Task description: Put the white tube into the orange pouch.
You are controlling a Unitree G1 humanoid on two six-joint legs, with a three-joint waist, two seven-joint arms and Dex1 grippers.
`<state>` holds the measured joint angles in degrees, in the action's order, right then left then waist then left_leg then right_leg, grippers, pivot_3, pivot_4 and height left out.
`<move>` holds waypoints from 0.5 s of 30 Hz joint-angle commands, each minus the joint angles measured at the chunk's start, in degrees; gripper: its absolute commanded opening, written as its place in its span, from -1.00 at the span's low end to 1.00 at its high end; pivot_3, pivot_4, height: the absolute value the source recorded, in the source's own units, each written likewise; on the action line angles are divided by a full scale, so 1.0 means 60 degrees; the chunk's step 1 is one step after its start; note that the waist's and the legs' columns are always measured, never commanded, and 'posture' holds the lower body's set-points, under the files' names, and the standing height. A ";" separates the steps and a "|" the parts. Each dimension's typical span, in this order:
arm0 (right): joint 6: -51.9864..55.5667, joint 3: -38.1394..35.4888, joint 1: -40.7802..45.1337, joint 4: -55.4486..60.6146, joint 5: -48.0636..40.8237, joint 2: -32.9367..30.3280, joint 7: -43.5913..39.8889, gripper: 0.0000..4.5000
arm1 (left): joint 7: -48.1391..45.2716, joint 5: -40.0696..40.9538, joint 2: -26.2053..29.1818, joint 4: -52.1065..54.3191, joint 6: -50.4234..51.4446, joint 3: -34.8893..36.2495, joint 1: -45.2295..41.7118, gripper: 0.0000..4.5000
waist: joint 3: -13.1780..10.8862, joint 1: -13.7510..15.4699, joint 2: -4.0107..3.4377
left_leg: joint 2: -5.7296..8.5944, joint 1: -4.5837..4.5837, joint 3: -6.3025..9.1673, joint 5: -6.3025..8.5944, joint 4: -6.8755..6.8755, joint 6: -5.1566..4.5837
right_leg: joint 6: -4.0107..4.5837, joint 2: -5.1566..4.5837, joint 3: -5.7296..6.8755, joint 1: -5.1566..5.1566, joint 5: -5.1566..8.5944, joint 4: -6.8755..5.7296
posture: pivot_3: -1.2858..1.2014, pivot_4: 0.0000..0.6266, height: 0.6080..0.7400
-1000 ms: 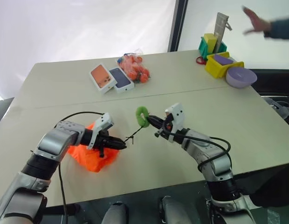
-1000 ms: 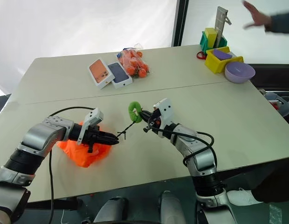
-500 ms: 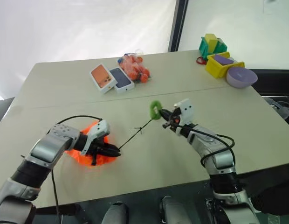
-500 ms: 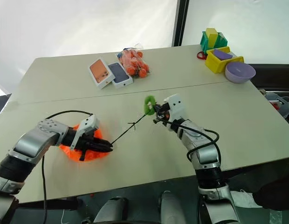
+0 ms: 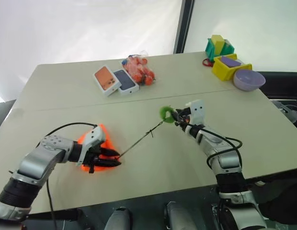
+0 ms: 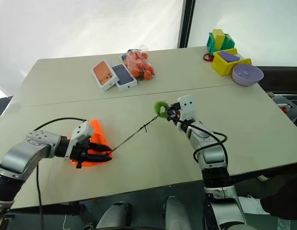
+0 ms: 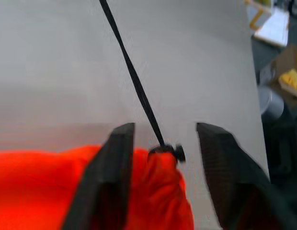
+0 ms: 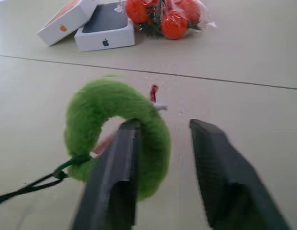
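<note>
Both pincers (image 7: 163,158) (image 8: 160,158) parted — nothing gripped

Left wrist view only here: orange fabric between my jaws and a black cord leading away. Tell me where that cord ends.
Observer: The cord runs in a straight line across the table to a fuzzy green ring at the right gripper.
Operator: Report whether the right jaws are pinching the ring.
Observer: No. They stand apart, and the ring rests against one finger.
Operator: List what lies beyond the ring.
Observer: Two phone boxes and a clear bag of orange-red balls sit near the table's far edge, apart from both arms.
</note>
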<state>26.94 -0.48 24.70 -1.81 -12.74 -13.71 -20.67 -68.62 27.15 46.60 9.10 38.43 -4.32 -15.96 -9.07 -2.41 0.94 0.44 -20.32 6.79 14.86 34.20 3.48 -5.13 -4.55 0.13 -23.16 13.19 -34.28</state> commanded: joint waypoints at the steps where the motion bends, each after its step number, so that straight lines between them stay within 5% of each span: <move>1: -0.0180 -0.0141 -0.0177 0.0702 -0.0170 -0.0321 -0.0406 0.59 | 0.0932 0.0685 -0.0279 0.0172 0.0374 0.1373 -0.0229 0.90 | 0.0001 0.0000 0.0001 | 0.0000 0.0001 0.0000 0.0000 0.0000 0.0000 | 0.0000 0.0000 0.0000 -0.0001 0.0000 0.0000 | 0.03 -0.52 1.00; 3: -0.0343 -0.0235 -0.0433 0.0862 -0.0206 -0.0563 -0.0679 0.98 | 0.1414 0.1023 -0.0382 0.0289 0.0677 0.2052 -0.0158 1.00 | 0.0001 -0.0001 0.0001 | -0.0001 0.0004 0.0001 0.0000 -0.0002 0.0000 | -0.0026 0.0001 0.0000 0.0000 -0.0014 -0.0002 | 0.03 -0.52 1.00; 15: -0.2144 -0.1828 -0.2920 0.1015 -0.1304 -0.2422 -0.3077 0.98 | 0.4826 0.0538 -0.1977 0.0211 -0.1193 0.5739 0.2839 1.00 | 0.0007 0.0008 -0.0003 | -0.0001 0.0013 -0.0005 0.0001 0.0000 0.0001 | 0.0001 -0.0004 -0.0002 0.0015 0.0000 0.0011 | 0.03 -0.52 1.00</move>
<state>14.72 -9.37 6.98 1.97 -17.65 -27.53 -36.99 -40.83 30.92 34.87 9.35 34.14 27.03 0.34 -9.03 -2.36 0.92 0.44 -20.24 6.75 14.86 34.22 3.49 -5.12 -4.57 0.11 -23.06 13.19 -34.23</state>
